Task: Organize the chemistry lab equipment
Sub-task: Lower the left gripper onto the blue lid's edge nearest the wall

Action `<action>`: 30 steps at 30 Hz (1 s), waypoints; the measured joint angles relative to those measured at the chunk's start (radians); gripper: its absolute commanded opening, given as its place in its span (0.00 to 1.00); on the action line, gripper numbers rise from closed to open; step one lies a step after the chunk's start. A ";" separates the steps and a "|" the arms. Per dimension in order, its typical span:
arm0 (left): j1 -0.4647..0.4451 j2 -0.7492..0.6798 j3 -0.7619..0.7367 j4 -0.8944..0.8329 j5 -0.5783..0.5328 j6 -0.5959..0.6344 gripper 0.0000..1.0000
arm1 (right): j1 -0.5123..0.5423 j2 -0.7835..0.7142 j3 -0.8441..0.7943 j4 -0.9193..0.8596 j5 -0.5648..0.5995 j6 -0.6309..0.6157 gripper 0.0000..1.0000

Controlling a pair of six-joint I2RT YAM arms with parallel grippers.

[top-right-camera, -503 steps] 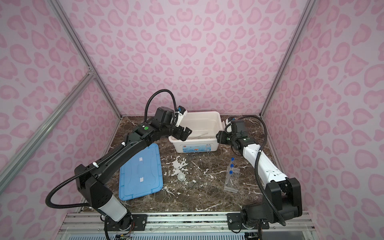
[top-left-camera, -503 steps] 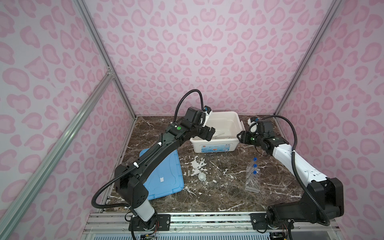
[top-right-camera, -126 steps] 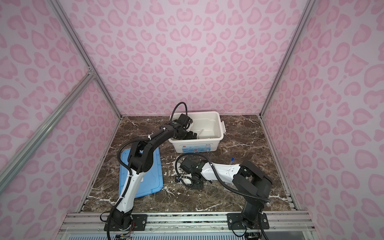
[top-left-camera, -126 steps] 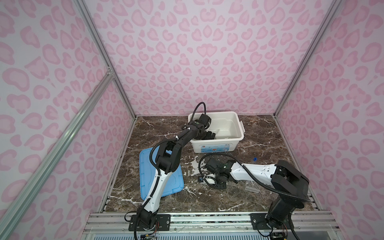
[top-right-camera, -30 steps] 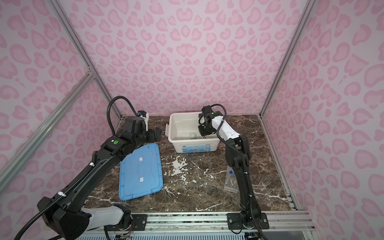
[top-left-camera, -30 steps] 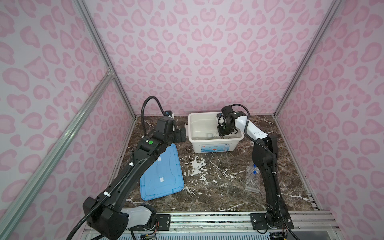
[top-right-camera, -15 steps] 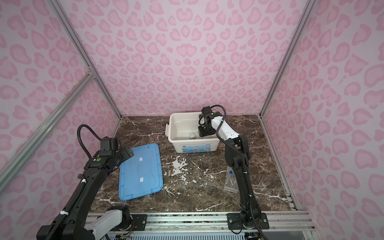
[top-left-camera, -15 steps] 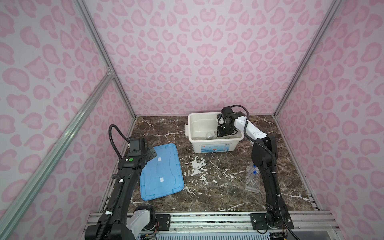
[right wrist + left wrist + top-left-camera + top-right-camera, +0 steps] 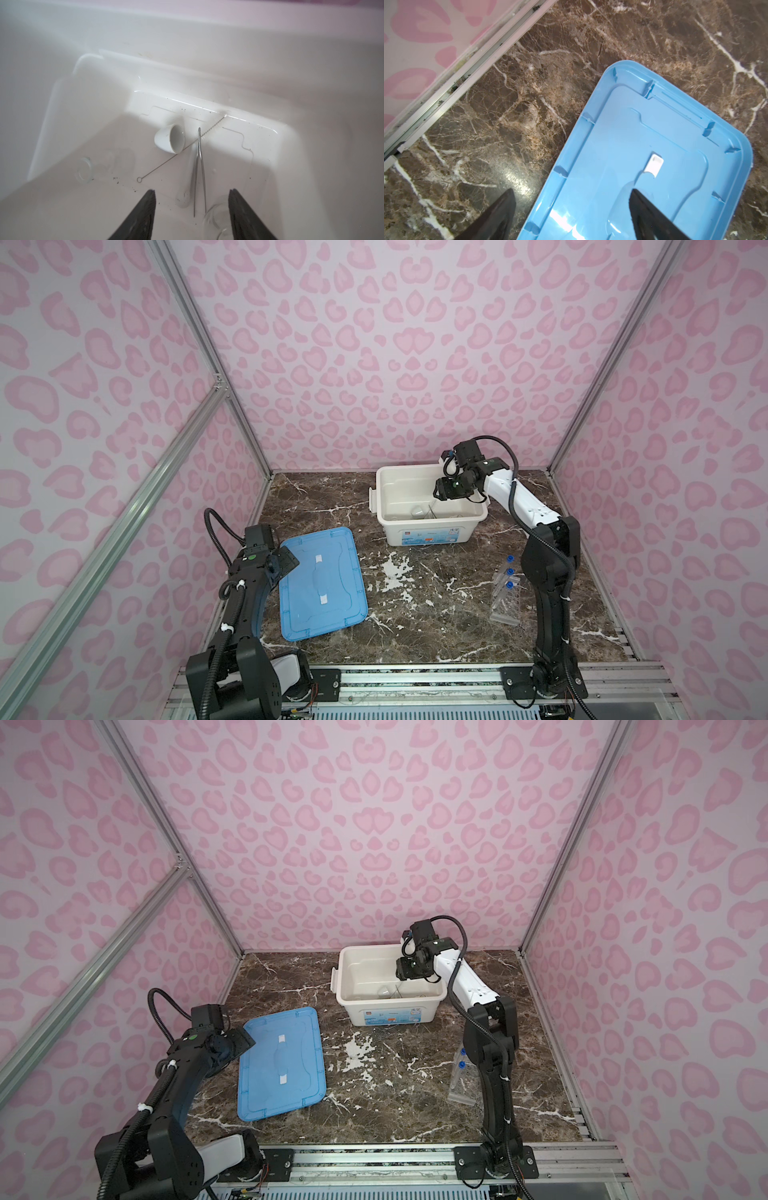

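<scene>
Right gripper (image 9: pixel 191 191), jaws apart and empty, hangs in the white bin (image 9: pixel 415 477) at twelve o'clock — mortar bowl (image 9: pixel 169 138) tipped below. Rise straight, clearing the rim. Left gripper (image 9: pixel 571 190), jaws apart, hovers astride the edge of the blue lid (image 9: pixel 654 124) at eight o'clock.

Right arm (image 9: pixel 492 1073) partly hides the tube rack (image 9: pixel 460 1088); view edge crops a beaker (image 9: pixel 216 218).
</scene>
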 measured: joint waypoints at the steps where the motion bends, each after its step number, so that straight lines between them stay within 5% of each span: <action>1: 0.003 0.015 -0.001 0.001 0.003 0.002 0.68 | -0.002 -0.023 -0.023 0.020 -0.002 0.005 0.59; 18: 0.022 0.237 0.000 0.028 0.067 0.009 0.63 | -0.006 -0.238 -0.217 0.190 -0.116 0.042 0.62; 30: 0.024 0.337 0.015 0.129 0.200 0.010 0.40 | -0.050 -0.315 -0.330 0.229 -0.138 0.042 0.62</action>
